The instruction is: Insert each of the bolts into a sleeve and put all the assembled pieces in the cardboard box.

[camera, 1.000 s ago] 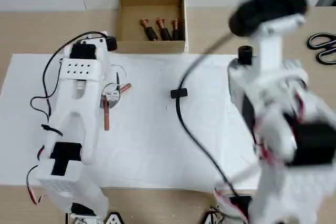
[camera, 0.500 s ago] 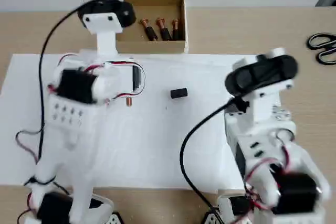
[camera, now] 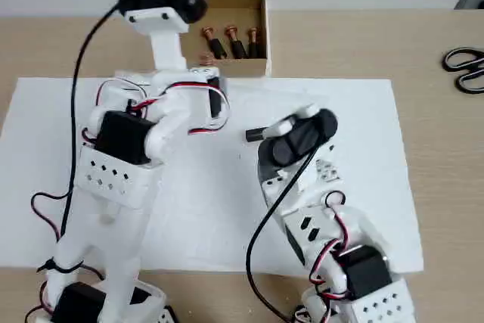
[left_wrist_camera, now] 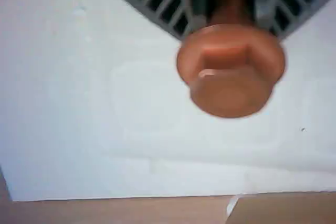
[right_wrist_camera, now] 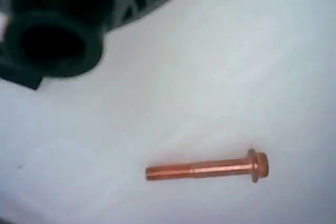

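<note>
left tool (left_wrist_camera: 231, 11) gripped a bolt (left_wrist_camera: 231, 72): alignment would decide the fit

left tool was clamped on the copper bolt, head jutting past its fingers, raised just outside the near wall of the cardboard box (camera: 242, 68), where three assembled pieces (camera: 231, 41) lay. right tool (camera: 266, 145) held a black sleeve (camera: 257, 135) above the white sheet (camera: 363, 172), well clear of the box. the step in hand looked like mating bolt to sleeve. done well, the sleeve would be held firmly first, bore turned toward the shank, both axes in line, then pushed slowly. a second bolt (right_wrist_camera: 207, 167) waited on the sheet.
</note>
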Robot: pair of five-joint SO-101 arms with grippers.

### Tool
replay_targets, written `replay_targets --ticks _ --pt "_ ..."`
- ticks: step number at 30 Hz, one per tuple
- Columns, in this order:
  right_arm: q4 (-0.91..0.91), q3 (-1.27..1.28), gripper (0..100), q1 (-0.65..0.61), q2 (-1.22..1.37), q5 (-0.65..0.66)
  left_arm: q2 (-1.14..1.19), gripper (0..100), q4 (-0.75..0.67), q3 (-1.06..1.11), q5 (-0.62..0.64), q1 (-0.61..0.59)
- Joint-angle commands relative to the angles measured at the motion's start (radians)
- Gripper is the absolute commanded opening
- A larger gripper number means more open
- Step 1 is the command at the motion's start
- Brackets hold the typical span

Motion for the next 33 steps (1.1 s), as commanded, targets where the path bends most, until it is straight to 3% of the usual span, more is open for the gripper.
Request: replay_targets --ticks 1,9,15,21,33 --pt "-0.102 0.114 0.4 -0.022 -0.077 -0.014 -0.054 1 -0.031 -0.012 -0.012 0.012" --pt "-0.148 0.275 0.4 -0.076 -0.211 -0.103 -0.325 1 -0.13 0.105 -0.012 0.046" --pt "-0.148 0.281 0.4 -0.076 -0.225 -0.117 -0.459 1 -0.44 0.549 -0.009 0.063" --pt "-0.148 0.281 0.4 -0.097 -0.229 -0.117 -0.585 1 -0.713 0.857 -0.011 0.176" --pt "-0.148 0.282 0.4 -0.104 -0.231 -0.117 -0.598 1 -0.654 0.872 -0.008 0.252"
